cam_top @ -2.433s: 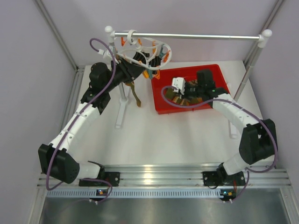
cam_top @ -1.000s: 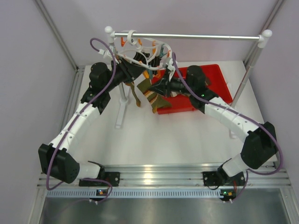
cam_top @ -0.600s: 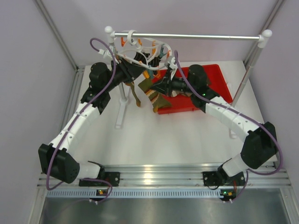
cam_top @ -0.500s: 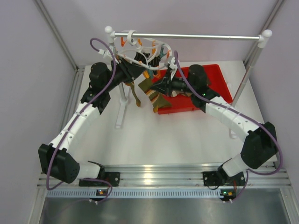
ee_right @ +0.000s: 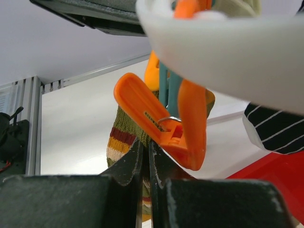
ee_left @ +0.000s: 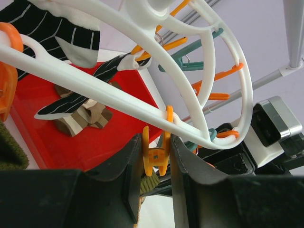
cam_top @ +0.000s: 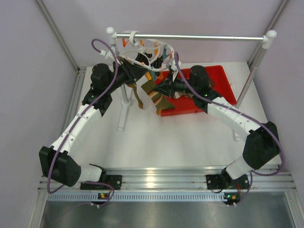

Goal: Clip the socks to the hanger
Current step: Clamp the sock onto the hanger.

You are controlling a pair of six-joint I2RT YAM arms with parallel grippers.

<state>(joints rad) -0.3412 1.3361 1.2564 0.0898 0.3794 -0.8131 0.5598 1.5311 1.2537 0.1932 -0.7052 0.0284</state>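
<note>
Your olive sock (ee_right: pixel 124 135), banded red and cream, hangs under the hanger (cam_top: pixel 159 46) at 12 o'clock on the table (cam_top: pixel 156 137). In the right wrist view its long axis is near upright, and its lower end is cut off behind the fingers. The right gripper (ee_right: pixel 145 148) is pressed together on the sock's edge. The left gripper (ee_left: pixel 156 142) pinches an orange clip (ee_left: pixel 156 154) dangling from the ring. That clip overlaps the sock's top, so you cannot tell whether it bites the cloth.

The hanger's oval runs 9 to 3, along the rail (cam_top: pixel 209 37) that carries its hook. A dark sock (ee_left: pixel 71 35) with white stripes hangs from the ring. From above, both wrists crowd under the ring but leave most clips in sight.

The red tray (cam_top: pixel 223 78) lies at 1 o'clock, partly hidden by the right arm. The table is white and the walls pale lilac.
</note>
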